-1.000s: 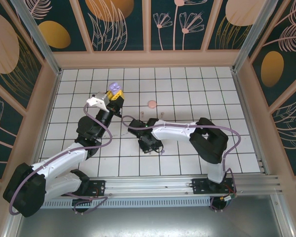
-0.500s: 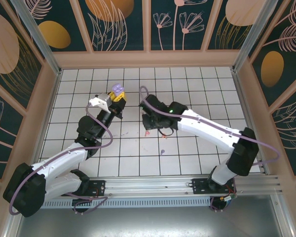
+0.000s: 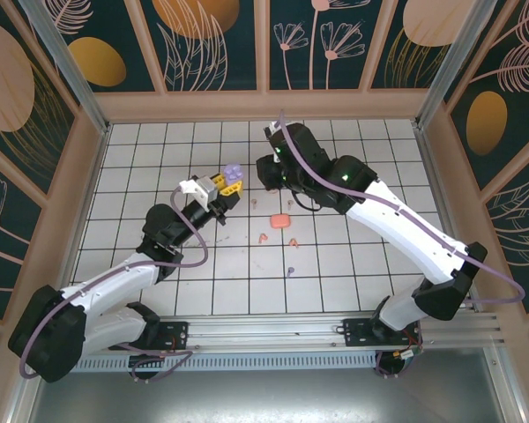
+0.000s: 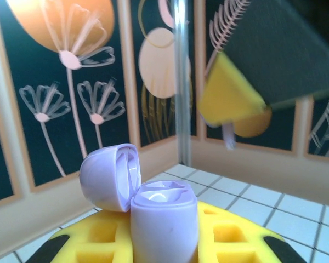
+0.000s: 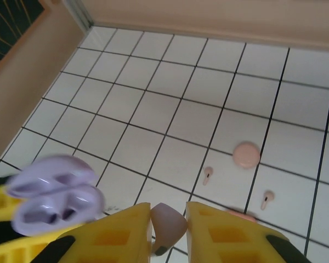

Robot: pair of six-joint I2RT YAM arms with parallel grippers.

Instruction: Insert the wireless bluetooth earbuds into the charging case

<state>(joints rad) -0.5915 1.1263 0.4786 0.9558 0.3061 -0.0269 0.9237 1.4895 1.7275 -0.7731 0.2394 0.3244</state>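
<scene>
- We see the left end effector (image 3: 226, 183), with yellow padded fingers, closed on an open lilac pebble-shaped plastic charging case (image 4: 153, 208). It holds the case up off the white-tiled desk (image 3: 159, 264).
- In the left wrist view the case's lid is tipped back to the left and its hollowed inside faces up. Nothing sits in the hollows.
- The right end effector (image 5: 167, 209) grips a tiny lilac stemmed plastic earbud (image 5: 167, 226) between its two yellow fingers, with both fingers against it.
- In the top view that end effector hangs just beside the lilac case, on its right and apart from it. The right wrist view has the open case at lower left, close to the held bud.
- A second lilac earbud (image 3: 291, 270) lies on the desk nearer the arm bases, well apart from both end effectors.
- A coral-orange rounded plastic case (image 3: 279, 220) rests on the desk under the right arm's reach.
- Just nearer the bases lie a coral-orange earbud (image 3: 263, 238) to the left of that case and another coral-orange earbud (image 3: 294, 241) to the right.
- In the right wrist view a pale pink round plastic case (image 5: 245, 155) sits on the tiles. One pale pink earbud (image 5: 207, 174) and another pale pink earbud (image 5: 267, 198) lie near it, both apart from it.
</scene>
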